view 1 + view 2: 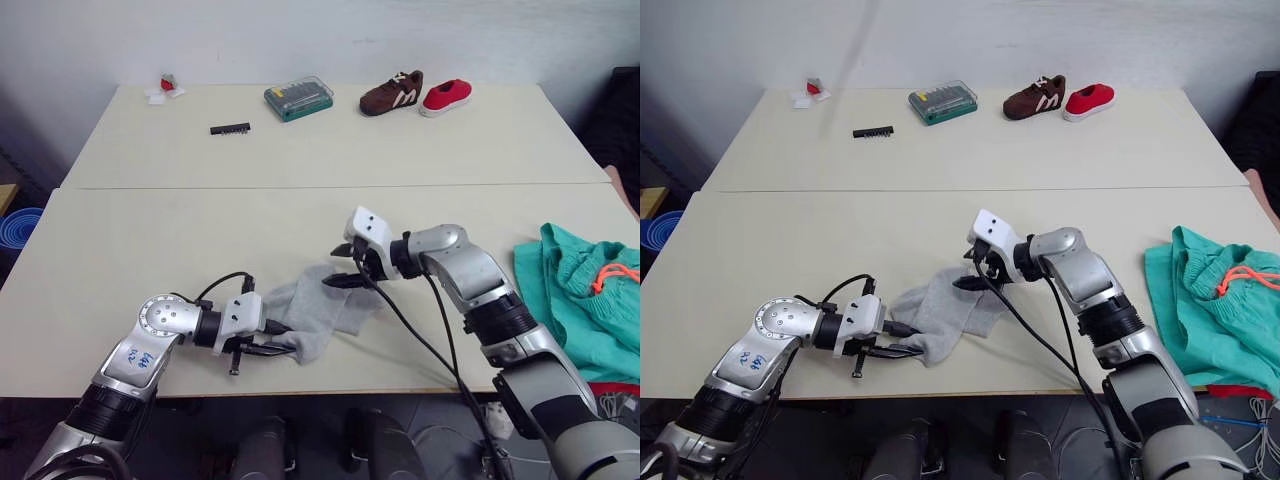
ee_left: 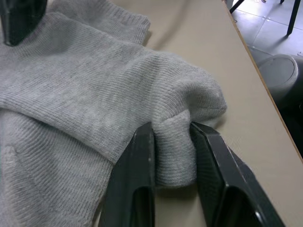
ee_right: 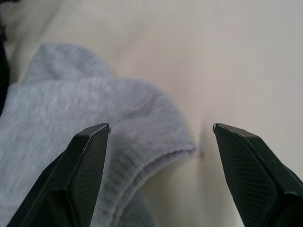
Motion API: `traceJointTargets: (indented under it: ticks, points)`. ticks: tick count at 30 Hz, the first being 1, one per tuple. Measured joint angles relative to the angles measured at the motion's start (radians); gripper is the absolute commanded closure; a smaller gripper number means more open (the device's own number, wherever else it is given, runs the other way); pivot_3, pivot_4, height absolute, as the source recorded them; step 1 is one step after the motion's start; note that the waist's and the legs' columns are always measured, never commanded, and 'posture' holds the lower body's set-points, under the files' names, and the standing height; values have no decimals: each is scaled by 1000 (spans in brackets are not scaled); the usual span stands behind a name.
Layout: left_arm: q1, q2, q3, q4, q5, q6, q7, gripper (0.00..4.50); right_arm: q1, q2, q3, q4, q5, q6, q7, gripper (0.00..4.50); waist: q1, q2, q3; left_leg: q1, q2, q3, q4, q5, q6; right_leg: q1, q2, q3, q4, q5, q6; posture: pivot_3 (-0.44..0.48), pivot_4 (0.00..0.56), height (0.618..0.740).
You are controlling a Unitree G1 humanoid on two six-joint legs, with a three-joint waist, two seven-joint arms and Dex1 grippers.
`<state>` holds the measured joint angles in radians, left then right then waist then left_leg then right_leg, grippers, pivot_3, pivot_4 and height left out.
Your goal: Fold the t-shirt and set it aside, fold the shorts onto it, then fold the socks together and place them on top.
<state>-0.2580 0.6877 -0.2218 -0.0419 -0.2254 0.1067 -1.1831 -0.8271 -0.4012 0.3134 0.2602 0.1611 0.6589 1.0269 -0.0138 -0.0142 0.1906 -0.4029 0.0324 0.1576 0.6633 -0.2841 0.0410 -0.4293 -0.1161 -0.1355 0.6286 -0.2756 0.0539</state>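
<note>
Left gripper (image 2: 171,137) pinches the socks (image 1: 325,312); right gripper (image 3: 161,130) gapes above.

The scene is evenly and softly lit, with only faint shadows cast beneath the grippers. In the right wrist view, the socks (image 3: 94,127) beyond the fingertips are rendered blurred.

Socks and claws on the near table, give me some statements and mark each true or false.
1. The left claw is pinched shut on a fold of the grey socks. True.
2. The right claw grips the socks too. False: it is open, poised over their edge.
3. The teal shorts lie at the robot's right. True.
4. The socks rest on top of the shorts. False: they lie apart, on the bare table.
</note>
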Motion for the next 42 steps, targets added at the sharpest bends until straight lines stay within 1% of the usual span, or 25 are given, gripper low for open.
traceJointTargets:
  ticks: [5, 7, 9, 10, 11, 15, 16, 17, 21, 22, 24, 25, 29, 32, 37, 42]
  points:
    - [10, 1, 7, -3, 0, -1, 0, 3261, 0, 30, -14, 35, 17, 76, -30, 963, -8, 0, 0, 0, 0, 0, 0, 0, 0, 0, 0, 0, 0, 0, 0, 0, 150, 740]
    - [15, 2, 8, -3, 0, -4, 0, 3278, 0, 43, -27, 43, 22, 87, -41, 1338, -11, 1, 0, 0, 0, 0, 0, 0, 0, 0, 0, 0, 0, 0, 0, 0, 150, 740]
    - [26, 3, 11, -8, 0, -7, 1, 3278, 0, 66, -58, 57, 36, 116, -65, 1862, -14, 1, -1, 0, 0, 0, -1, 0, 0, 0, 0, 0, 0, 0, 0, 0, 150, 740]
    - [31, 5, 13, -13, 0, -8, 2, 3278, 0, 74, -70, 59, 47, 132, -72, 2290, -15, 1, -1, 0, 0, 0, -1, 0, 0, 0, 0, 0, 0, 0, 0, 0, 150, 740]
    - [34, 6, 15, -18, 0, -8, 3, 3278, 0, 89, -89, 60, 62, 153, -83, 2624, -16, 1, -1, 0, 0, 0, -1, 0, 0, 0, 0, 0, 0, 0, 0, 0, 150, 740]
    - [35, 6, 15, -24, 0, -5, 4, 3278, 0, 91, -87, 60, 64, 170, -91, 4038, -16, 1, -1, 0, 0, 0, -1, 0, 0, 0, 0, 0, -1, 0, 0, 0, 150, 740]
    - [35, 6, 15, -24, -1, -2, 4, 3278, 0, 88, -87, 60, 64, 170, -91, 4295, -16, 1, -1, 0, 0, 0, -1, 0, 0, 0, 0, 0, -1, 0, 0, 0, 150, 740]
    - [35, 5, 17, -25, -4, 3, 4, 3278, 1, 83, -87, 59, 64, 170, -91, 4404, -16, 1, -1, 0, 0, 0, -1, -1, 0, 0, 0, 0, -1, 0, 0, 0, 150, 740]
    - [49, 10, 47, -25, -43, 36, -7, 3278, 3, 80, -87, 56, 64, 171, -89, 4404, -17, 1, -1, 0, 0, 0, -2, 0, -1, -1, 0, 0, -1, 0, 0, 0, 150, 740]
    - [51, 11, 52, -25, -54, 47, -12, 3632, 3, 77, -87, 56, 65, 171, -88, 4500, -18, 1, 0, 0, 0, 0, -2, 0, -1, -1, 0, 0, -1, 0, 0, 0, 150, 740]
    - [55, 13, 59, -24, -70, 64, -21, 4066, 3, 71, -87, 55, 66, 171, -88, 4500, -19, 1, 0, 0, 0, 0, -2, 0, -1, -1, 1, 0, -1, 0, 0, 0, 150, 740]
    - [58, 16, 60, -24, -77, 69, -28, 4427, 3, 69, -87, 55, 68, 171, -87, 4500, -20, 1, 0, 0, 0, 0, -2, 0, -1, -1, 1, 0, -1, 0, -1, 0, 150, 740]
    - [66, 31, 68, -28, -98, 92, -42, 4470, 3, 60, -89, 50, 79, 175, -86, 4500, -20, 1, 0, -1, 0, 0, -2, 0, -1, -2, 1, 0, -1, 0, -1, 0, 150, 740]
    - [73, 64, 93, -65, -141, 156, -56, 4470, 3, 48, -112, 11, 106, 207, -87, 4500, -20, 2, 0, -3, 1, 0, -2, 0, -1, -4, 1, 1, -1, 0, -1, 0, 150, 740]
    - [64, 109, 147, -143, -209, 241, -67, 4470, 3, 8, -183, -120, 192, 331, -96, 4500, -17, 2, 0, -3, 1, 0, -3, 0, -1, -4, 1, 1, -1, 0, -1, 0, 150, 740]
    - [23, 111, 160, -146, -231, 294, -63, 4470, 27, -16, -208, -208, 240, 396, -119, 4500, -16, 2, 0, -3, 1, 0, -3, 0, -1, -4, 1, 1, -2, 0, -1, 0, 150, 740]
